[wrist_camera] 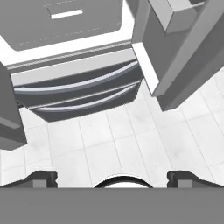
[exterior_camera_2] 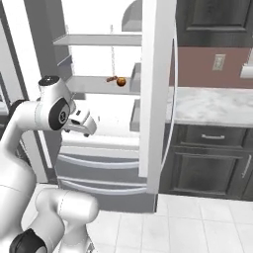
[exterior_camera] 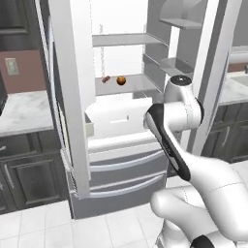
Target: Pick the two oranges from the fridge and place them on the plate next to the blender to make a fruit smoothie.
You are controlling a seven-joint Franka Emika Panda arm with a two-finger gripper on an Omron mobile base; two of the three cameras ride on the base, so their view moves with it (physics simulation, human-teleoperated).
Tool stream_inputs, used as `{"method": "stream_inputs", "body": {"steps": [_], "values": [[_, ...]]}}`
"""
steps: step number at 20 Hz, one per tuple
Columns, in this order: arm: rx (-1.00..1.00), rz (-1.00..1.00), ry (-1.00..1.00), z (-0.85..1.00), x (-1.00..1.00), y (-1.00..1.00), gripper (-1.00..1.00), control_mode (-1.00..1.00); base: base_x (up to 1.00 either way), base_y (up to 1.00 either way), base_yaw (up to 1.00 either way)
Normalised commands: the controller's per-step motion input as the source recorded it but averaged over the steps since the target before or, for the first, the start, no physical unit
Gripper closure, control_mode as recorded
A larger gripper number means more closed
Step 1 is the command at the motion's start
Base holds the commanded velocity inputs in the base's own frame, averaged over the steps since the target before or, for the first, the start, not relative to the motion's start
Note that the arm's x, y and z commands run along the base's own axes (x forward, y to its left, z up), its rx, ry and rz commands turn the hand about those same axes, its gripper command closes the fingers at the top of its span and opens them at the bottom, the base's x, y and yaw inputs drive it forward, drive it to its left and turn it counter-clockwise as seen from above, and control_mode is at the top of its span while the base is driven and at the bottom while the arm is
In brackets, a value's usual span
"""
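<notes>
The fridge (exterior_camera: 72, 97) stands with both upper doors swung open, showing its white inside and grey shelves. One orange (exterior_camera: 121, 80) rests on a middle shelf, also seen as the orange (exterior_camera_2: 121, 81) from the right. My gripper (exterior_camera_2: 88, 127) hangs in front of the fridge (exterior_camera_2: 155, 99), well below and short of that shelf, pointing down. In the hand view the gripper (wrist_camera: 113, 178) is open, with nothing between its fingertips (wrist_camera: 41, 177), above the floor and the fridge's lower drawers (wrist_camera: 74, 83). The plate and the blender are out of view.
A small reddish item (exterior_camera: 105, 79) lies just left of the orange. The open doors flank the arm on both sides. Marble counters (exterior_camera: 24, 111) (exterior_camera_2: 212, 104) over dark cabinets sit beyond each door. White tile floor (wrist_camera: 131, 131) lies below.
</notes>
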Motion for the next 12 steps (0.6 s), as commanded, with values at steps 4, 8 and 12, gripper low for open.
{"method": "stream_inputs", "body": {"steps": [4,8,12], "values": [[0.0,0.0,0.0,0.0,0.0,0.0,-1.0,1.0,0.55,0.47,-0.07],[0.0,0.0,0.0,0.0,0.0,0.0,-1.0,1.0,0.52,0.51,-0.01],[0.0,0.0,0.0,0.0,0.0,0.0,-1.0,1.0,0.59,0.27,0.0]]}}
